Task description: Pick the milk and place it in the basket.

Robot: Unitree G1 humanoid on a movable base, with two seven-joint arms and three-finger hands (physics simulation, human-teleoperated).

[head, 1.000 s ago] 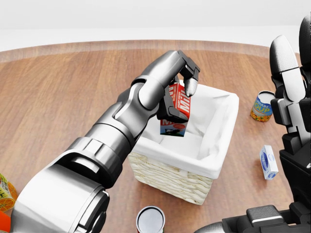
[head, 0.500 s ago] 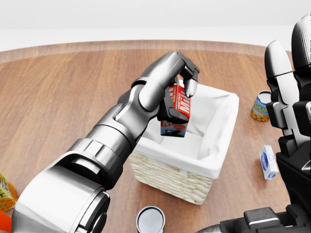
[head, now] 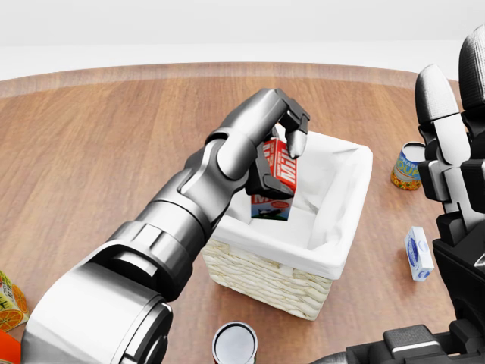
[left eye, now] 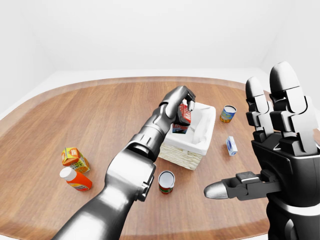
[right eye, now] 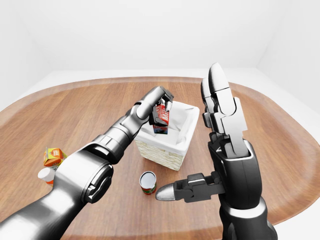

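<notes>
The milk (head: 277, 184) is a red, white and blue carton, held tilted over the left inner part of the basket (head: 342, 259). The basket is woven wicker with a white cloth lining. My left hand (head: 279, 155) is shut on the carton's upper half, with fingers over its top and the thumb on its left side. The carton's lower end hangs inside the rim; I cannot tell whether it touches the lining. At the right edge of the left-eye view, my right hand (left eye: 260, 142) stands raised and open, holding nothing.
Right of the basket stand a yellow and blue soup can (head: 409, 167) and a small blue and white carton (head: 418, 254). Below the basket is a tin can (head: 235, 343). An orange juice carton (left eye: 74, 157) and an orange bottle (left eye: 75, 179) lie far left on the wooden table (left eye: 100, 115).
My left hand has lowered the milk slightly deeper into the basket. The right hand has shifted a little at the right edge.
</notes>
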